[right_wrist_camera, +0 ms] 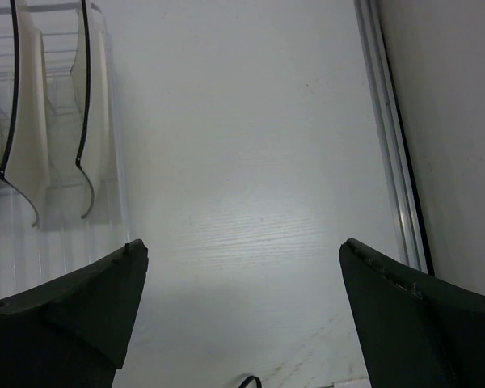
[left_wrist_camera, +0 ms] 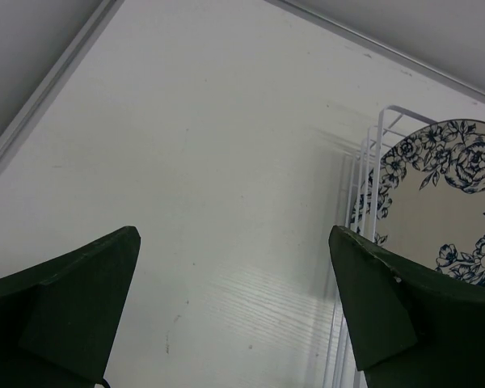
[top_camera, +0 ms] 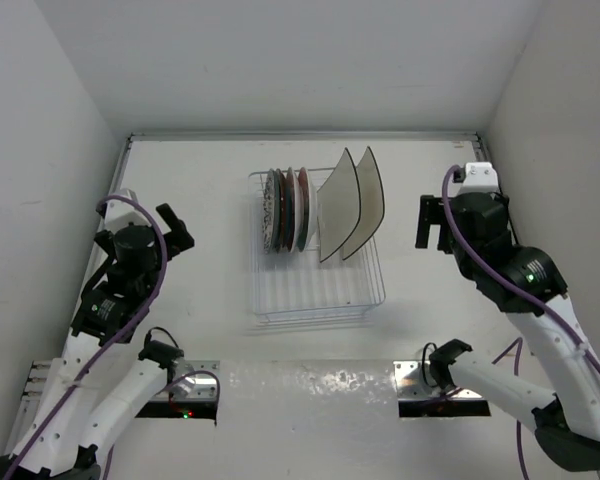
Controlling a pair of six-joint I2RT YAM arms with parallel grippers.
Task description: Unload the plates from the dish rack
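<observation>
Since all the plates stand in the dish rack, you should judge the unloading as not yet begun. The rack sits mid-table, nearer the far edge of the tabletop than the near one.

Findings:
- The round plates stand upright and close-packed at the rack's left end, held on edge by the prongs. The floral plate is outermost toward the left edge, then the dark teal and red plates.
- The two square plates lean toward the right edge, light backs facing right, with a clear gap between them. Your right wrist view shows them edge-on.
- Your left gripper hovers near the left edge, level with the round plates and well apart from the rack. Its jaws are spread wide and carry nothing. Its wrist view looks along the bare table, with the floral plate at the right side of the picture.
- Your right gripper hovers near the right edge, close beside the outer square plate but not touching it. It is likewise wide and empty.

Assessment: each arm faces the rack end nearest it, which suits a split of the work, with round plates to the left arm and square plates to the right. The outermost plate on each side offers the only free rim. The tight round stack leaves little room for a finger, so expect neighbours to shift.
</observation>
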